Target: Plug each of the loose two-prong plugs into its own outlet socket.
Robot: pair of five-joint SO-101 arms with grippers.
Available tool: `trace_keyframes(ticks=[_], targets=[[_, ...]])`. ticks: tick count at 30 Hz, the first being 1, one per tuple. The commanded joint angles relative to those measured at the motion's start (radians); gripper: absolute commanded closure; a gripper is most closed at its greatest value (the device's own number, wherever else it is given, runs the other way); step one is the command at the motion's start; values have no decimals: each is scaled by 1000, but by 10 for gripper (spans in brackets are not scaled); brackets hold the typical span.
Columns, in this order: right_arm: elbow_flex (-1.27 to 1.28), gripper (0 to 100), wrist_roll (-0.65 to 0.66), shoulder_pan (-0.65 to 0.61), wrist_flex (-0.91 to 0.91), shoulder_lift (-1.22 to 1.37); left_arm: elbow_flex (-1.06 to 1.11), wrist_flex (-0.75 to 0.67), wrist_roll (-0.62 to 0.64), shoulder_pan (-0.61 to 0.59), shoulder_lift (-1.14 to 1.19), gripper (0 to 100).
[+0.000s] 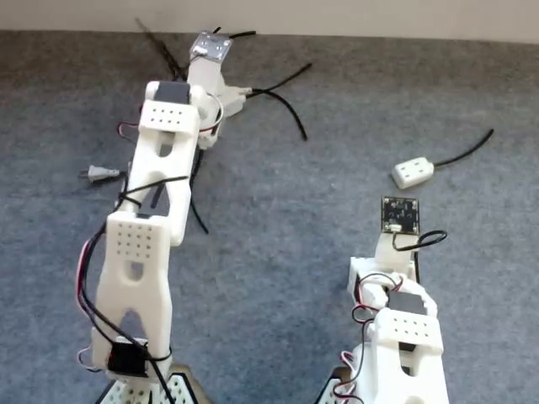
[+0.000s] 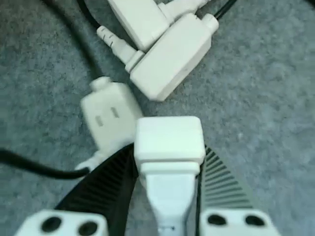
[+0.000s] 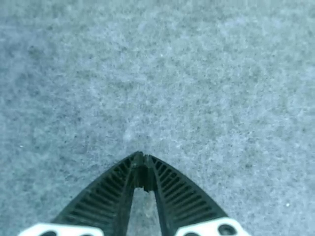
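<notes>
Grey carpet [image 2: 266, 123] under the left gripper [image 2: 170, 164], clamped on a white plug [image 2: 170, 137] — misaligned, it could shove the loose socket [image 2: 106, 115] aside; right gripper [image 3: 143, 169] closed, empty.

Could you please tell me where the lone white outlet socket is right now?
The outlet socket lies on the grey carpet at the high view's right, just beyond the right arm, its black cable trailing off rightward.
</notes>
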Motion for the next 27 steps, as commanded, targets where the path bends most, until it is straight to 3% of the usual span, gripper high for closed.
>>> trace_keyframes(ticks=[1, 7, 10, 19, 24, 27], targets=[[-8, 990, -9, 7, -18, -19, -288, 17, -6, -13, 206, 954], [-8, 989, -9, 7, -18, -19, -549, 181, -2, -16, 321, 703], [-12, 989, -9, 7, -18, -19, -661, 239, -2, -18, 315, 687], [-19, 983, -8, 8, -13, -19, -647, 336, 0, -35, -27, 688], [-114, 877, -8, 48, 50, -18, -633, 471, 3, -51, -234, 691], [-263, 855, -3, 104, 153, -12, -526, 471, 23, -110, -340, 691]])
